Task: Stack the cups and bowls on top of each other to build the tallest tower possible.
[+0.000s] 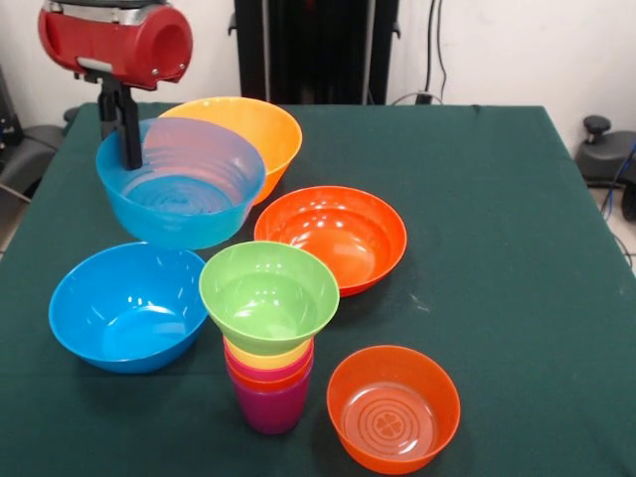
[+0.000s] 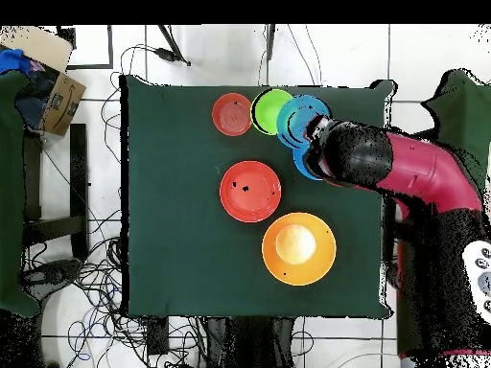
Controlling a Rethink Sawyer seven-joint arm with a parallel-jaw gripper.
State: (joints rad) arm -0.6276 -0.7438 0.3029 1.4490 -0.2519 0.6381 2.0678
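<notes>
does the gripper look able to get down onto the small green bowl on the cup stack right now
Probably not yet: the gripper is shut on the rim of the large blue plastic bowl, held in the air. The small green plastic bowl sits uncovered on the stacked plastic cups, so its top is free once the load is released.

Green bowl [image 1: 268,295] atop cup tower [image 1: 268,388]

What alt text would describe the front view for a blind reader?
The gripper holds a large blue bowl by its rim, lifted above the green table. A small green bowl tops the cup tower.
</notes>
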